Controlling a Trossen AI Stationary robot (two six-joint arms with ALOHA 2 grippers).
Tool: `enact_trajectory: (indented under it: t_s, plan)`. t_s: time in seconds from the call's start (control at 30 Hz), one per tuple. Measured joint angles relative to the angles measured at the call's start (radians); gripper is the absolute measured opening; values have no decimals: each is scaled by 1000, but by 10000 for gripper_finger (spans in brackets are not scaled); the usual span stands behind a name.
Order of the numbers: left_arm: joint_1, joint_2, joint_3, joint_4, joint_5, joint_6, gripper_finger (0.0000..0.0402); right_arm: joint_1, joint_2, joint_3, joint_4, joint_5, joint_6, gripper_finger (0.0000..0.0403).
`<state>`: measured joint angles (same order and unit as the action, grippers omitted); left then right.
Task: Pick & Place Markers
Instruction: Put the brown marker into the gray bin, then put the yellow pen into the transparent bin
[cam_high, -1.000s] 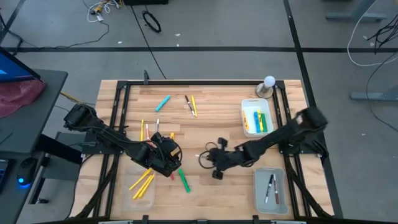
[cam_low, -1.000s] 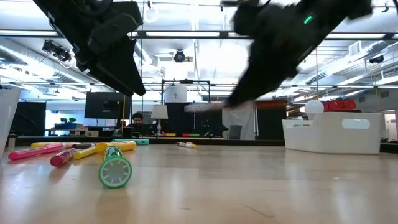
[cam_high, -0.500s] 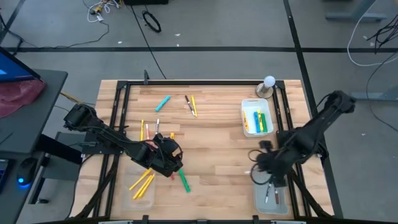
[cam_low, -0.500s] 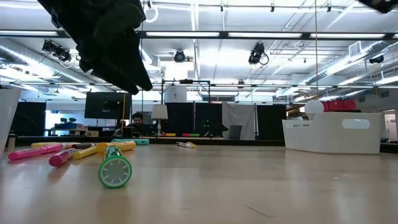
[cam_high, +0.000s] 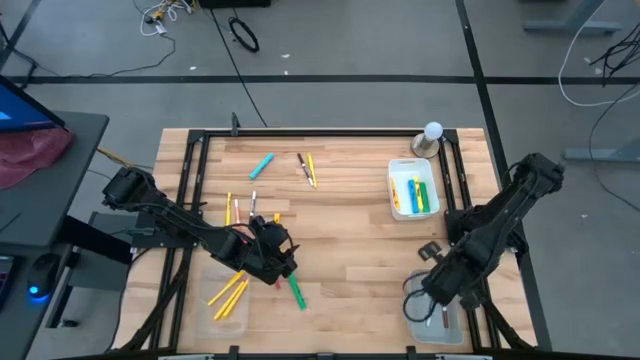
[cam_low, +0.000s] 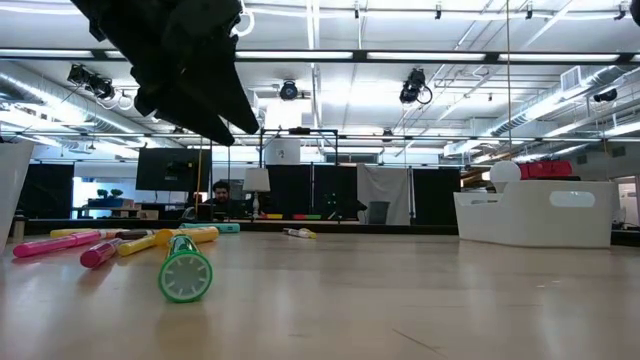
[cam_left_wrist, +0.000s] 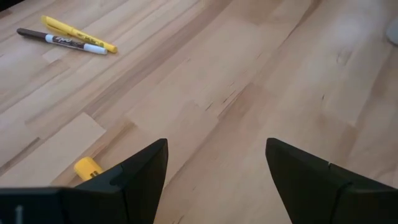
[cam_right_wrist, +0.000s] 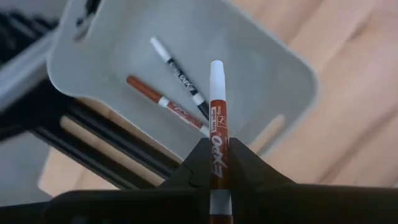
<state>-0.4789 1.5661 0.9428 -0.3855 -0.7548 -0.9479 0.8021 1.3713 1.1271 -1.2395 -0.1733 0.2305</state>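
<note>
My right gripper is over the near right clear tray, shut on a red-brown marker with white print. Two markers, one with a dark band and one with a red part, lie on that tray's floor. My left gripper hangs open and empty above the table's left middle, next to a green marker lying flat on the wood. The green marker shows end-on in the low view. Yellow markers lie at the near left. My right gripper pinches the marker's barrel between its two fingers. The marker runs along the fingers and its white end sticks out ahead of them. Its other end is hidden in the gripper. The marker is lifted clear, above the tray.
A far right tray holds yellow, green and light blue markers. A light blue marker and a yellow and a dark-capped pair lie at the far side. Pink markers lie at the left. A white ball on a stand is at the far right corner.
My right gripper has swung from the table's middle toward the right edge, then toward the near edge, and now stands over the near right tray. My left gripper has stayed open over the left middle.
</note>
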Motion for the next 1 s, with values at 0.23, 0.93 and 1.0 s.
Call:
enact_trajectory:
  t_s: [0.23,0.93,1.0]
  plan:
    - [0,0,0,39,0,0,275,1,169,0,44,-63,-176,22]
    - [0,0,0,43,0,0,275,-34,191,78,-101,-79,172,171]
    - [0,0,0,43,0,0,275,-34,171,126,-130,-44,294,172]
